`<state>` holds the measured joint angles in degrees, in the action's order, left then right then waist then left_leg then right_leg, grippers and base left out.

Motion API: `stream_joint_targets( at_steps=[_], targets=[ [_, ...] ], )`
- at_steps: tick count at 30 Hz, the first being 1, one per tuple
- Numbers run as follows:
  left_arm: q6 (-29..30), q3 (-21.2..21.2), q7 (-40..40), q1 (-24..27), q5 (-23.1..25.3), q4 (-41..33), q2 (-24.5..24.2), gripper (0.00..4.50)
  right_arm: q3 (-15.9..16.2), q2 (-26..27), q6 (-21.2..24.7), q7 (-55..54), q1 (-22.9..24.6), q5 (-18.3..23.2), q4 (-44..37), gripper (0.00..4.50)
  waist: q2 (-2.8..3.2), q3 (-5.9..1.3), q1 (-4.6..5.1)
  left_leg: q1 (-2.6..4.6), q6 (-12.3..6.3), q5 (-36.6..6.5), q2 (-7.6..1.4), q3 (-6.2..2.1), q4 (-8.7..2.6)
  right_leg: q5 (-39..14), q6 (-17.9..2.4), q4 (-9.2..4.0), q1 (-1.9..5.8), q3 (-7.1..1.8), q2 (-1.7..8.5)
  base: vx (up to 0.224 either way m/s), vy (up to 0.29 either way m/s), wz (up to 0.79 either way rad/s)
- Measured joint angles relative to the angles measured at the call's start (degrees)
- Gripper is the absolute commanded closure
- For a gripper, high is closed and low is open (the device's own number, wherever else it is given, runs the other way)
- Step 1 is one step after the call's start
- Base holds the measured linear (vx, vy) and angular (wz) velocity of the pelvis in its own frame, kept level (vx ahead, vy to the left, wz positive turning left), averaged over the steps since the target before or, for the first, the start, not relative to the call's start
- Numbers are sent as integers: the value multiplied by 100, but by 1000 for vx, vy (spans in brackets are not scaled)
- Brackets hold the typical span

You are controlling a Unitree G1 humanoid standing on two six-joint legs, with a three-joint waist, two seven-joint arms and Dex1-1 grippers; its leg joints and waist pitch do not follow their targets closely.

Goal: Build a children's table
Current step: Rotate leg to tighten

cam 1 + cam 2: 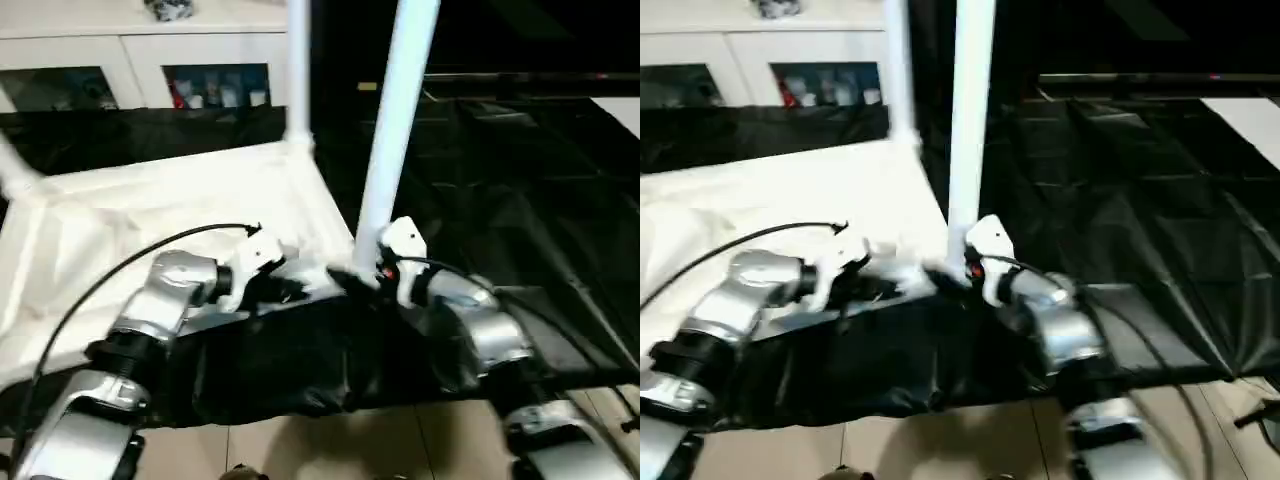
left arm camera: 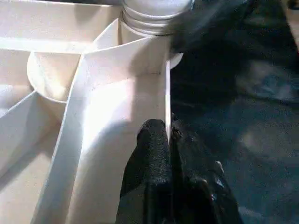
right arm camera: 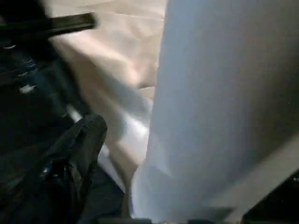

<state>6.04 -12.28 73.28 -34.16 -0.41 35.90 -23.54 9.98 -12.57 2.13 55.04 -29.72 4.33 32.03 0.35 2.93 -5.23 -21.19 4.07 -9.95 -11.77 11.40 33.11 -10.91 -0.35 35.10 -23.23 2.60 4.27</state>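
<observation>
The children's table lies upside down on a black-covered surface, its white ribbed tabletop facing up. A white leg stands upright in the near right corner socket, and another leg stands in the far corner. My left gripper is shut on the tabletop's thin near rim wall, close to that corner socket. My right gripper sits at the base of the near leg. It is open, with one black finger standing off the tube.
A white glass-doored cabinet runs along the back. Crinkled black sheeting covers the surface to the right of the tabletop. Tiled floor shows below the near edge. A third leg slants at the far left.
</observation>
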Motion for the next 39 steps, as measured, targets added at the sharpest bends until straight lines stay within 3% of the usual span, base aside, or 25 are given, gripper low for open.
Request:
stream_joint_targets(
  at_steps=[5, 15, 19, 26, 31, 33, 39],
  targets=[
    [-133, -33, 473, -15, -41, 137, -175, 450, 180, -193, 30, 762, -28, 54, -20, 45, -14, 8, -10, 2, 0, 0, -2, 0, 10, 1, -1, 8, 5, 0, 3, 0, 0, 0],
    [-197, -40, 611, -61, -48, 225, -206, 450, 150, -185, 163, 825, -121, 89, 35, 115, -15, 8, -28, 1, 0, 0, -3, 0, 11, 1, -1, 11, 4, 3, 3, 0, 0, 0],
    [-114, 0, 357, -71, -40, 238, -152, 450, -4, 30, 143, 261, -120, 63, 160, 157, -15, 8, -6, 6, 2, 1, -3, 0, 15, 2, -4, 20, 5, 1, 3, 0, 0, 0],
    [375, 81, -818, -188, 148, 203, 406, 450, -615, 783, 126, -2133, -125, -96, 462, 201, -12, 6, 28, 15, 3, 1, 3, 1, 12, 5, -7, 20, 7, -8, 6, 0, 0, 0],
    [640, 126, -1603, -118, 307, 22, 861, 450, -856, 1215, 98, -3614, -126, -354, 451, 201, 28, -20, 8, 25, 2, 1, 11, 1, 5, 1, -1, 7, 23, -9, 12, 0, 0, 0],
    [656, 123, -1696, -88, 316, -2, 910, 450, -868, 1261, 89, -3790, -120, -424, 460, 201, 45, -31, 14, 26, 1, 0, 18, 2, 5, 1, -1, 3, 26, -15, 17, 0, 0, 0],
    [635, 122, -1717, -15, 350, -95, 909, 450, -869, 1327, -46, -3811, -67, -428, 456, 137, 65, -50, 24, 26, -1, -1, 20, 0, 1, -4, 8, -1, 27, -17, 17, 0, 0, 0]
  ],
)
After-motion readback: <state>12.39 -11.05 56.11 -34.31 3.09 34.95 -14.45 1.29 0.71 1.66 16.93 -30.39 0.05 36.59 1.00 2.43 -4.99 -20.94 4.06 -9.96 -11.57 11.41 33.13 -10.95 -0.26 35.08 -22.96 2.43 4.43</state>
